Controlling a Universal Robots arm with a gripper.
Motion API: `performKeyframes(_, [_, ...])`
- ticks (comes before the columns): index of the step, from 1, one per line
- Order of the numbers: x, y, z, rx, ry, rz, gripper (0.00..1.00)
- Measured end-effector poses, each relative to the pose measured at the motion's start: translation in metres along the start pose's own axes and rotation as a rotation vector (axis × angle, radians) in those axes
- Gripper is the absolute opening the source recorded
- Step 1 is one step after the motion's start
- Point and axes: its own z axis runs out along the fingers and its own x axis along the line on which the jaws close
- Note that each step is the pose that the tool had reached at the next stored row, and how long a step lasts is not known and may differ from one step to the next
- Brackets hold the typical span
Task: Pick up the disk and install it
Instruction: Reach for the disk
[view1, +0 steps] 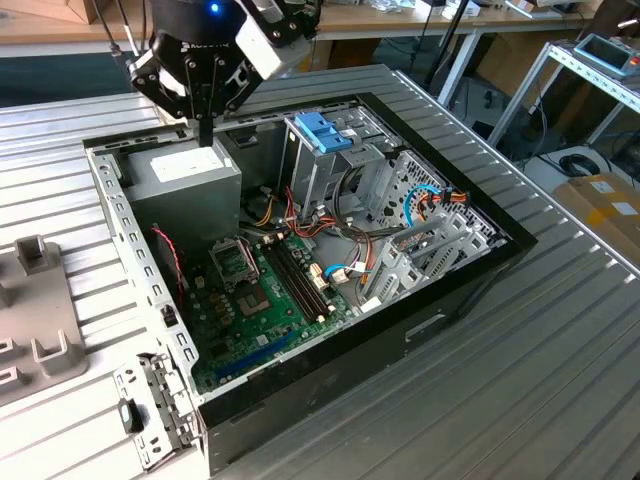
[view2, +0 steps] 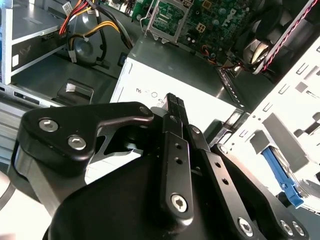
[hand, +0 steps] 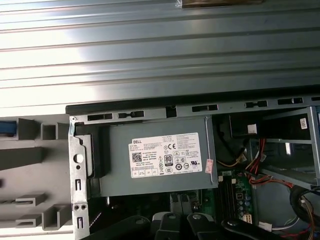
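1. The gripper (view1: 205, 138) hangs over the open computer case (view1: 470, 290), right above the grey power-supply box (view1: 185, 175) with its white label.
2. In the second wrist view the gripper (view2: 173, 101) has its jaws pressed together, only a thin seam between the black fingers (view2: 176, 150) and nothing held. They look clear of the box top, though I can't rule out a touch.
3. The disk (view2: 281, 175) lies outside the case, just past the perforated side wall. The second wrist view shows one light-blue rail with a bit of metal beside it.
4. The first wrist view catches a sliver of that blue disk (hand: 6, 128) at the grey holder (hand: 30, 150) on the ribbed surface (view1: 500, 400). It seems to sit in the holder, but how exactly is hard to tell.
5. The gripper and the disk are well apart, with the case wall between them, so no pickup has happened.
6. Inside the case, the silver drive cage (view1: 335, 175) with its blue latch (view1: 322, 130) stands across from the power-supply box, and I can see no disk in it from this angle.
7. My read is that this is very early in the task, with both the pick-up and the install left to do.
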Motion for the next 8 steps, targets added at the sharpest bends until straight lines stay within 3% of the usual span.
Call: performKeyframes(8, [0.0045,-0.0003,-0.0001,0.0,0.0,0.0,0.1])
